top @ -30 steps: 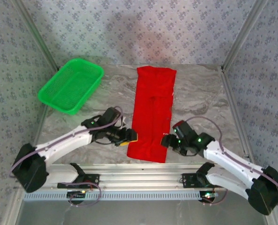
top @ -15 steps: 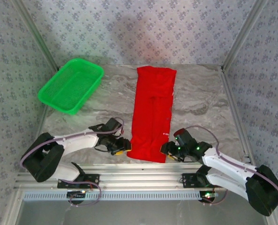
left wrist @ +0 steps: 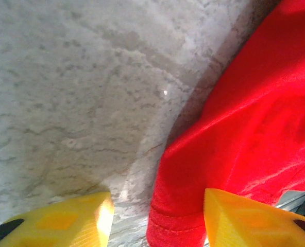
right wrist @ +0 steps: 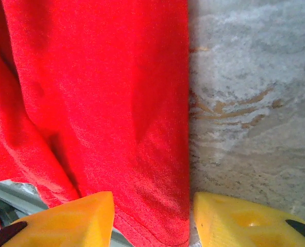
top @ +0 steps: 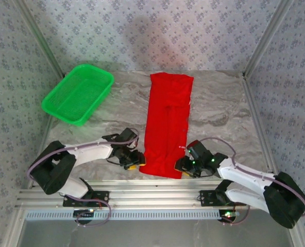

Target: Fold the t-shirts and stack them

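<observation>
We are bringing the left hand point(top: 137, 164) and right hand point(top: 179, 165) lower, onto the t-shirt's point(top: 168, 121) near corners.
Both are straddling its hem, released, not clenching.

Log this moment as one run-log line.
stage: pre-grasp | left gripper: open astride t-shirt near-left corner | right gripper: open astride near-right corner

The left arm point(top: 85, 151) and right arm point(top: 243, 176) stretch low and inward. The left gripper point(top: 135, 160) and right gripper point(top: 180, 165) point toward each other, jaws of all 2 parted.
</observation>
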`<state>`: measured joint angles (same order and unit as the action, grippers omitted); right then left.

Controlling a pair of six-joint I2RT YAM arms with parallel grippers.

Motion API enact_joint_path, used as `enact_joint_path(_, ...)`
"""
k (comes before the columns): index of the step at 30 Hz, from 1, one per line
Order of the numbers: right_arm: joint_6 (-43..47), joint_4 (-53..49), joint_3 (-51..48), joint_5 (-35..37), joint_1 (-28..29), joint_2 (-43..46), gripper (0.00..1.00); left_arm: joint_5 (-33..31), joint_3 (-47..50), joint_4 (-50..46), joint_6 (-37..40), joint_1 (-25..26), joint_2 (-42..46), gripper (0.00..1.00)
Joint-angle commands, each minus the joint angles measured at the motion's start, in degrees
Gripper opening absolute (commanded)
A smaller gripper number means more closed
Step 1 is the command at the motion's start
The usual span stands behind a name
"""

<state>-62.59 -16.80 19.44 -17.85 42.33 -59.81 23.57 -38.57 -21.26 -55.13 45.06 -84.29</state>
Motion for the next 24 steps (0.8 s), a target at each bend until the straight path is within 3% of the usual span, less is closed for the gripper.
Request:
enact_joint_path(1, 0.3, 5.7, 0.4, -2.7, 2.9, -5.4, 0.44, 3.9, -2.0, 12.6, -1.2, 3.5, -4.1, 0.47)
enact_joint_path(4, 1.3, 4.6, 2.7, -2.5, 3.5, -8.1, 0.32, 3.9, -4.4, 12.5, -1.2, 4.6, -5.7, 0.41)
enact_joint_path(9, 2.9, 0.3, 6.5, -2.5, 3.5, -9.1, 0.12, 3.7, -7.0, 9.0, -0.3, 5.2, -6.7, 0.20)
enact_joint_path(14, 3.1, -5.6, 8.6, -2.4, 3.2, -6.5, 0.02, 1.6, -7.3, 1.8, 1.6, 5.2, -2.8, 0.02)
enact_joint_path(24, 1.4, -15.5, 10.9, -2.7, 3.0, 2.5, 0.00, -0.3, -3.6, -4.9, -0.4, 5.7, 7.8, 0.00)
